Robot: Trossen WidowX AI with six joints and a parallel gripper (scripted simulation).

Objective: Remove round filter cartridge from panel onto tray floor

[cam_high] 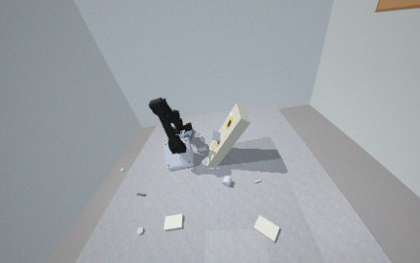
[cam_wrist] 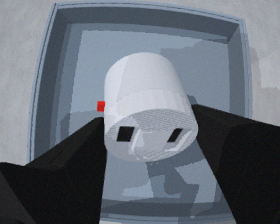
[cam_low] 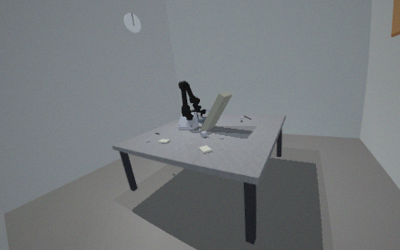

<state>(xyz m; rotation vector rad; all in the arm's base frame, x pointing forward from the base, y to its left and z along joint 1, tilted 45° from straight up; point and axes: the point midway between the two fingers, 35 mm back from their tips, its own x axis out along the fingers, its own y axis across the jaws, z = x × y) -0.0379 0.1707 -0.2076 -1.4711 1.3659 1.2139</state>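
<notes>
In the wrist view my gripper (cam_wrist: 148,119) is shut on the white round filter cartridge (cam_wrist: 145,106). Its face with two dark narrow slots points toward the camera, and a small red mark shows on its side. The cartridge hangs over the grey-blue tray (cam_wrist: 140,106), inside the tray's rim; I cannot tell whether it touches the floor. In the top view the black arm (cam_high: 169,126) bends down low beside the tilted cream service panel (cam_high: 228,134), whose round hole (cam_high: 228,125) shows dark. The tray (cam_high: 195,146) lies behind the arm's base, to the left of the panel.
Two cream tiles (cam_high: 173,222) (cam_high: 267,227), a small white cylinder (cam_high: 226,180) and a few small loose bits lie on the table in front of the panel. The arm's grey base (cam_high: 178,155) stands in front of the tray.
</notes>
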